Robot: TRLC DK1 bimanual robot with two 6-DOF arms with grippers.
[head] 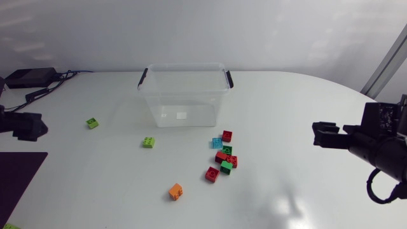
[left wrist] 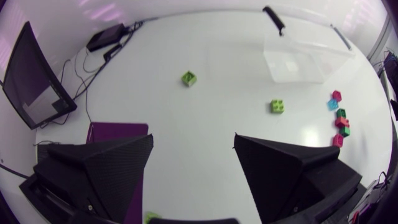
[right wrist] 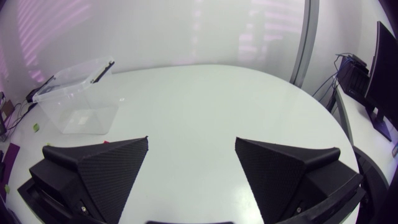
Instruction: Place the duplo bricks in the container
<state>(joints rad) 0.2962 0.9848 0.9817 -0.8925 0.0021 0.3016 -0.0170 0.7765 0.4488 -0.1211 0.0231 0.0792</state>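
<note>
Bricks (head: pixel 222 158) lie loose on the bench (head: pixel 95 184) in front of the clear container (head: pixel 184 108), most in a red, green and blue cluster, with an orange brick (head: pixel 175 191) and three lime bricks (head: pixel 148 142) apart from it. The left gripper (left wrist: pixel 193 140) and right gripper (right wrist: pixel 191 140) both hang with fingers spread wide, holding nothing, well apart from them. Light, hard and smooth-sided by the look, each should take a pinch across two flat opposite walls.

Clear plastic container (head: pixel 184 86), glossy plastic bricks (head: pixel 212 173), smooth white table (head: pixel 95 184)

No text, label, number or sign can be read anywhere here.
</note>
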